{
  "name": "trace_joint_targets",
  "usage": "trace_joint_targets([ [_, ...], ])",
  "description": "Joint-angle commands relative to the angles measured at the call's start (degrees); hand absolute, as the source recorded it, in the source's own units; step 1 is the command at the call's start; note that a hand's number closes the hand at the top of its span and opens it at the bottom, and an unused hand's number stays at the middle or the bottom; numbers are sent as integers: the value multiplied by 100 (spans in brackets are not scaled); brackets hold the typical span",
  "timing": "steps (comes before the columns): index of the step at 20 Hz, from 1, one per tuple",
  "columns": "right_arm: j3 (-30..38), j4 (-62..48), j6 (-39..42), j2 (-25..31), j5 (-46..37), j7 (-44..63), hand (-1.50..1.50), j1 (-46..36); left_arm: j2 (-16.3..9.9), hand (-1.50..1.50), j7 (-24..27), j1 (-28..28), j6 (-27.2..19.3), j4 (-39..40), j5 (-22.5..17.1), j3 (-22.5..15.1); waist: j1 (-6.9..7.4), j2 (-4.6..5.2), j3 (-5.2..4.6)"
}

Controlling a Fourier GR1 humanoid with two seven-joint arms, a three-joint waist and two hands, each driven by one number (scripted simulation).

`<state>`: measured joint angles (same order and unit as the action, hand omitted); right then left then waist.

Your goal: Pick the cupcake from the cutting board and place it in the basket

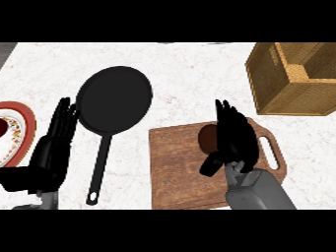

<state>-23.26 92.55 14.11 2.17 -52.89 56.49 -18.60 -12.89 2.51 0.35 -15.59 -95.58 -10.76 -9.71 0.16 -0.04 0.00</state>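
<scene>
Head view: the cupcake (pixel 207 138) sits on the cutting board (pixel 178 167), partly hidden behind the right hand (pixel 232 140), whose fingers (pixel 228 120) are straight and apart, not yet wrapped round it. The basket (pixel 301 78) stands well apart at the bench's far right. To grasp well, the hand should settle lower and curl evenly about the cupcake's sides before lifting. The left hand (pixel 50 147) rests open beside the frying pan (pixel 112 106).
</scene>
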Motion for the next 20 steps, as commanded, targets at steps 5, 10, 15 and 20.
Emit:
trace_joint_targets([
  [5, -46, -773, -294, -211, -62, 32, -150, -26, 91, 0, -241, 116, 235, -248, 129, 194, 19, 3, 1],
  [10, 223, -488, -124, -201, -305, -496, -150, 348, 277, 0, -155, -199, 378, 160, 330, 398, -13, 3, 0],
  [15, 170, -803, -255, -215, -186, -288, -150, 55, 525, 0, -186, -3, 362, -108, 538, 241, 2, 3, 0],
  [20, 172, -1443, -795, -216, -24, -464, -150, -180, 487, 0, -388, 49, 412, -275, 532, 502, 18, 4, 1],
])
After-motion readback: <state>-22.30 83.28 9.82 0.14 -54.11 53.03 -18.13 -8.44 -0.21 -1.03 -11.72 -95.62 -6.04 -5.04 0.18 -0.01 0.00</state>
